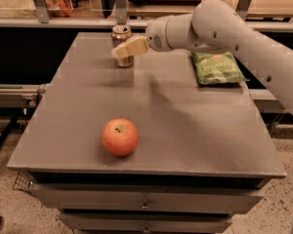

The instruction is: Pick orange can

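The orange can (122, 35) stands upright near the far left edge of the grey table (185, 130); its silver top with pull tab shows and its tan-orange body is partly covered. My gripper (121, 50), with cream-coloured fingers, reaches in from the right at the end of the white arm (224, 28). Its tip overlaps the can's body in the camera view. Whether it touches the can I cannot tell.
A red-orange apple (119, 137) sits on the table near the front, left of centre. A green snack bag (216, 67) lies at the far right of the table. Shelving and a rail stand behind the table. Drawers sit below the tabletop.
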Controlling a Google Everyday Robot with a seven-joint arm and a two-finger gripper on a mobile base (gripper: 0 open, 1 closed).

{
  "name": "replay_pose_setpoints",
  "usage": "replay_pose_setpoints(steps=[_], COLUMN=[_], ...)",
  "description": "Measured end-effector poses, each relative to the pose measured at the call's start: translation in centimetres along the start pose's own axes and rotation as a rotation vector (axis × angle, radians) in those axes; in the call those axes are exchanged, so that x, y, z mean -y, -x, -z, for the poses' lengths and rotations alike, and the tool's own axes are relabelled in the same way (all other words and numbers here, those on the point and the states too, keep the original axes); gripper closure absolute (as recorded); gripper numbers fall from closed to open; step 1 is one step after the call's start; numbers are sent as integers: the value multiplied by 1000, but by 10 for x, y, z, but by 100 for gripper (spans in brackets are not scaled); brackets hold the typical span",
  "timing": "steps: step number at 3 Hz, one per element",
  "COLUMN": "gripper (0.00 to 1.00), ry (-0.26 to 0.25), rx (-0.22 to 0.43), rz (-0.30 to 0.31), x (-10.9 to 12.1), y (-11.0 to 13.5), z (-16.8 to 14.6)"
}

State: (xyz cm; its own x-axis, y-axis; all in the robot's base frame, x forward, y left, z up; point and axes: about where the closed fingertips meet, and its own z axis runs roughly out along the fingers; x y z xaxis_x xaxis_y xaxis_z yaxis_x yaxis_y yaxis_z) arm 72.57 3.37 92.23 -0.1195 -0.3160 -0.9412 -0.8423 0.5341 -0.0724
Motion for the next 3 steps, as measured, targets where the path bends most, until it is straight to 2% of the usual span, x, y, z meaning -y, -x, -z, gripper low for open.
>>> replay_pose_setpoints(steps=[1,2,3], gripper=[0,15,47], ry=[14,26,24], rx=[26,40,62], rz=[-23,-33,-47], x=[-3,-8,-7], y=[-1,-3,-3], z=[-28,-49,-59])
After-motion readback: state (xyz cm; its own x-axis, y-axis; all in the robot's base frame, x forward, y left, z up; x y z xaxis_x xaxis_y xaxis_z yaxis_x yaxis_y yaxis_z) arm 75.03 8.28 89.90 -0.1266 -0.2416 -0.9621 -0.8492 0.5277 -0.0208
